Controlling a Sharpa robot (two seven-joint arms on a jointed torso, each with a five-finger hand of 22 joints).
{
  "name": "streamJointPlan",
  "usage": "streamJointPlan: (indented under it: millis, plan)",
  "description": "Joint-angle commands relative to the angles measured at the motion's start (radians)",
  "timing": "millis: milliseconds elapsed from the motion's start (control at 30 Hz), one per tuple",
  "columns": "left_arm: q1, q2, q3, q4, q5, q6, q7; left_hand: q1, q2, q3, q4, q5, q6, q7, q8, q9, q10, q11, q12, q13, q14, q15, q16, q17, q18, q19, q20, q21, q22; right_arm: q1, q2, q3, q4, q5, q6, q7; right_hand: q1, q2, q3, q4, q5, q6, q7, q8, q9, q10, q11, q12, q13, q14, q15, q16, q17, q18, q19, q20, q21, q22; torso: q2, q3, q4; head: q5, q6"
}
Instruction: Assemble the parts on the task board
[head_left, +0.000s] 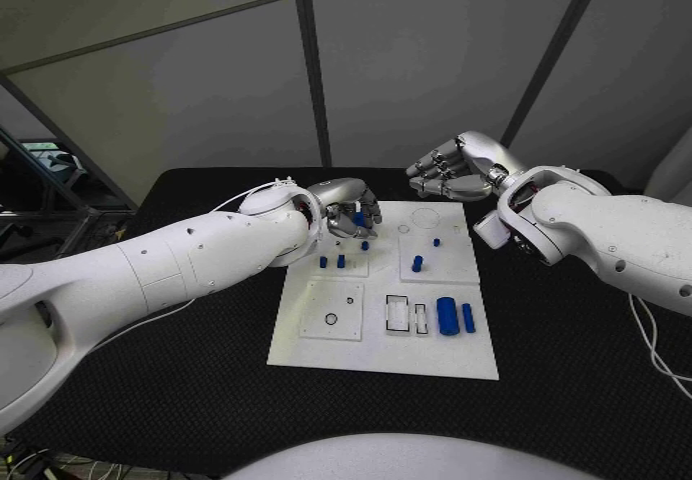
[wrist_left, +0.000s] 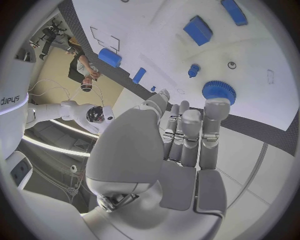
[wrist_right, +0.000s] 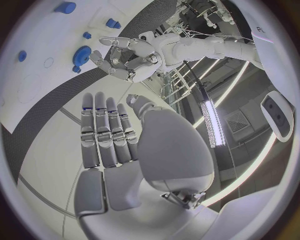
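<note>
Left hand (head_left: 346, 208) fingers are beside a blue gear (wrist_left: 219, 91), flat-faced; right hand (head_left: 454, 168) fingers curled, empty.

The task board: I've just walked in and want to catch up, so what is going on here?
The robot is assembling small blue parts on the white task board. Its left hand is at the board's far edge, fingertips at a blue gear; it is not gripping the gear yet. The right hand hovers beyond the far edge, holding nothing. Two blue cylinders lie near the board's front and small pegs stand mid-board.
</note>
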Motion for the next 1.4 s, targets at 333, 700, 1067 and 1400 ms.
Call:
streamJointPlan:
  millis: [333,700,1067,1400]
  plan:
    - [-0.005,0.026,0.0,-0.047,-0.126,0.107,-0.023,-0.017,0.0,0.008,-0.018,0.003,0.042,-0.006,-0.017,-0.022,0.028,-0.006,-0.011,-0.026,0.076,-0.007,0.121,0.11,-0.056,0.09,-0.007,0.209,0.135,0.001,0.004,0.001,0.002,0.0,0.005,0.004,-0.006,-0.003,0.006,-0.002,0.004,0.0,0.003,0.002,0.001,-0.003,0.003,0.006,-0.001,0.006,-0.001,-0.006,-0.001,0.003,0.008,0.002,-0.006,-0.002,0.0,0.0012,0.0006,-0.007,-0.005]
    - [-0.014,0.036,0.0,-0.067,-0.137,0.108,-0.03,-0.017,0.004,0.016,-0.024,0.004,0.049,-0.001,-0.023,-0.029,0.044,-0.009,-0.013,-0.031,0.088,-0.01,0.135,0.118,-0.069,0.119,-0.011,0.279,0.179,0.001,0.009,0.001,0.001,0.0,0.006,0.004,-0.007,-0.002,0.006,-0.001,0.004,0.0,0.003,0.002,0.001,-0.003,0.003,0.006,-0.001,0.006,-0.001,-0.006,-0.001,0.003,0.008,0.002,-0.006,-0.002,0.0,0.0009,0.0003,-0.004,-0.004]
    - [-0.016,0.05,0.0,-0.083,-0.145,0.097,-0.04,-0.004,0.013,0.037,-0.038,0.004,0.06,0.002,-0.026,-0.035,0.06,-0.013,-0.014,-0.035,0.092,-0.013,0.14,0.115,-0.071,0.124,-0.014,0.294,0.191,0.001,0.014,0.001,-0.001,0.0,0.008,0.005,-0.008,-0.001,0.007,0.0,0.004,0.0,0.003,0.002,0.001,-0.003,0.004,0.006,-0.001,0.006,-0.001,-0.006,-0.001,0.003,0.008,0.002,-0.007,-0.003,-0.001,0.0009,0.0007,-0.005,-0.002]
    - [-0.016,0.06,0.0,-0.1,-0.147,0.113,-0.051,0.002,0.016,0.049,-0.045,0.004,0.06,0.004,-0.031,-0.039,0.068,-0.014,-0.015,-0.036,0.093,-0.015,0.142,0.113,-0.072,0.124,-0.016,0.299,0.196,0.001,0.014,0.001,0.001,0.0,0.007,0.005,-0.008,-0.001,0.007,0.0,0.004,0.0,0.003,0.002,0.001,-0.003,0.004,0.006,-0.001,0.006,-0.001,-0.006,-0.001,0.003,0.008,0.002,-0.007,-0.003,-0.001,0.0002,0.001,-0.006,-0.002]
